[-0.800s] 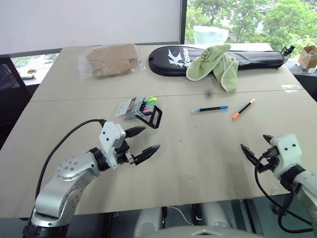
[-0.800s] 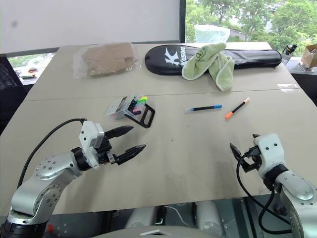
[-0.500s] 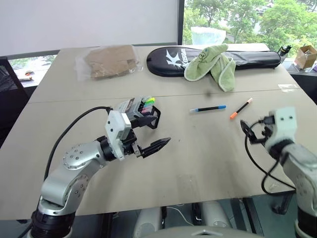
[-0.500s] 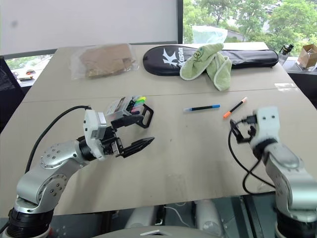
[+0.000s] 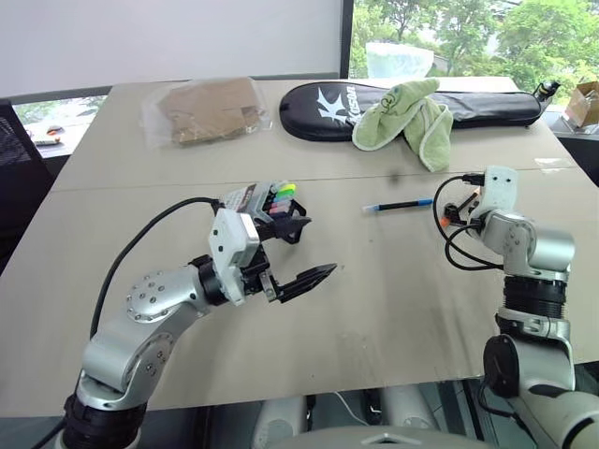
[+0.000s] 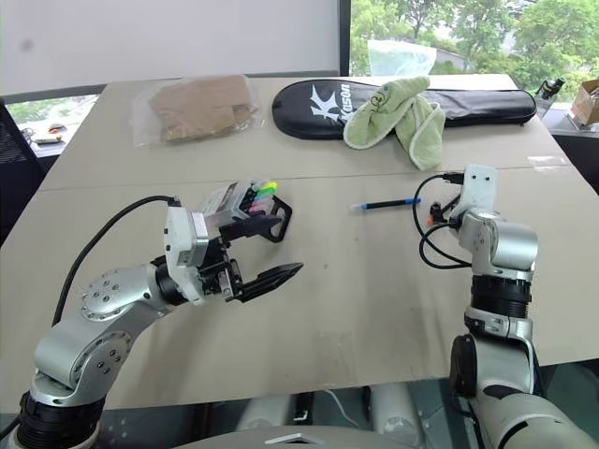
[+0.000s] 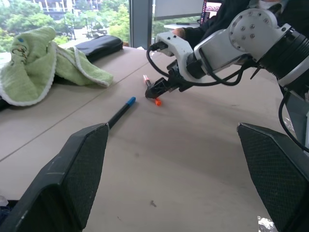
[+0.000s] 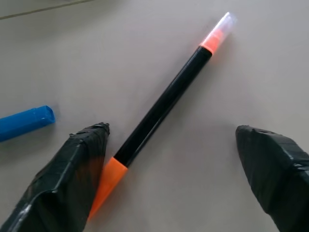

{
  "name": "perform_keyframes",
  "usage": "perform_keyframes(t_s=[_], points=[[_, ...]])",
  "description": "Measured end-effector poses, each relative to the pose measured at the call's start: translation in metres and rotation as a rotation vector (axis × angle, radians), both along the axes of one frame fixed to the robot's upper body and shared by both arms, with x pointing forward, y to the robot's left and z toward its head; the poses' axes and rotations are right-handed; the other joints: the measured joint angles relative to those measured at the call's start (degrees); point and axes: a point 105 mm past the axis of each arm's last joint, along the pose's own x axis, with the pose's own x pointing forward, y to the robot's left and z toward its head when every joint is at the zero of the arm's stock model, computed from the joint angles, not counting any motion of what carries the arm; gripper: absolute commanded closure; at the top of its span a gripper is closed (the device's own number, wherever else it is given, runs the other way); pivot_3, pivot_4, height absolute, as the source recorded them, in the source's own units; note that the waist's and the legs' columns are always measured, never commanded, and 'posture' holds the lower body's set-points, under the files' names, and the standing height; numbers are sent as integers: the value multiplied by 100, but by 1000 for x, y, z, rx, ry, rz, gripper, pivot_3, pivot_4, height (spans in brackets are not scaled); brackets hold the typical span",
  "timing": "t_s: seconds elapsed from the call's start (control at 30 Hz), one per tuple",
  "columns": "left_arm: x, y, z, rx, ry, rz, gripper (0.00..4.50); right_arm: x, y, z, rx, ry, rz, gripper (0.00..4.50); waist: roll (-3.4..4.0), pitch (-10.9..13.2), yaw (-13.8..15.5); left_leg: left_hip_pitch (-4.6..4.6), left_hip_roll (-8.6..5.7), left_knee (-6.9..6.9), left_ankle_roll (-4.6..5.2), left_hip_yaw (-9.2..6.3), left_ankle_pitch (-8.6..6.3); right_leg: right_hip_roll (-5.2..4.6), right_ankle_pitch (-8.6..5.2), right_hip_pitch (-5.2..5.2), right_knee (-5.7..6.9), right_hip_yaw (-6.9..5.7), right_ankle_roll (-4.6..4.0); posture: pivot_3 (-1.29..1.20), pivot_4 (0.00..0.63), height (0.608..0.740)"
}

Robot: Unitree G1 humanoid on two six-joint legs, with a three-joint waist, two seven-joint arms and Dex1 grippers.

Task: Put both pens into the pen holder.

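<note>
The orange pen with a black middle (image 8: 164, 111) lies on the table between the two open fingers of my right gripper (image 8: 171, 129), which hangs just over it without touching; the same gripper (image 7: 157, 89) is at the pen in the left wrist view. The black pen with a blue cap (image 5: 398, 204) lies just left of it. The pen holder (image 5: 253, 199), a small clear box with a black rim, lies on its side with highlighters inside. My left gripper (image 5: 304, 253) is open and empty, level, just in front of the holder.
At the back lie a long black racket bag (image 5: 430, 101) with a green towel (image 5: 407, 117) draped on it, and a clear bag of brown material (image 5: 206, 110). A cable loops beside my right wrist (image 5: 449, 248). The table's near middle is bare.
My right arm has swung up from the table's near edge to the orange pen and now straddles it. My left gripper has moved forward and right, close to the pen holder.
</note>
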Motion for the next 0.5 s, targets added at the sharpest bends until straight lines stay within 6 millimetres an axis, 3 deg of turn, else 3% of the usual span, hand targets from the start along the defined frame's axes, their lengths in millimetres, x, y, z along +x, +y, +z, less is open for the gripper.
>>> perform_keyframes(t_s=[0.17,0.23,0.3,0.43,0.5], points=[[-1,1,-2,-23,22,35,0,-4,-15,0,-75,17,23,3711,-1,-1,25,4,0,7,2,-3,1,1,-12,7,2,-1,-19,0,150,740],[-1,-1,1,-48,28,37,0,-9,-20,0,-94,18,31,4395,-4,-5,17,13,1,8,2,-5,1,2,-13,16,2,-2,-20,0,150,740],[0,-2,4,-82,46,40,0,-13,-22,1,-99,20,39,4395,-5,-6,11,18,2,9,2,-6,1,3,-13,20,5,-2,-19,0,150,740],[13,-7,15,-168,126,68,0,-50,-26,-10,-9,65,67,4395,-1,-3,78,14,2,9,1,-21,1,5,-1,22,5,-13,4,0,150,740],[15,-7,14,-171,143,69,0,-52,-25,-9,0,67,73,4395,3,-2,39,17,2,8,1,-14,1,6,-1,22,4,-7,4,0,150,740]])
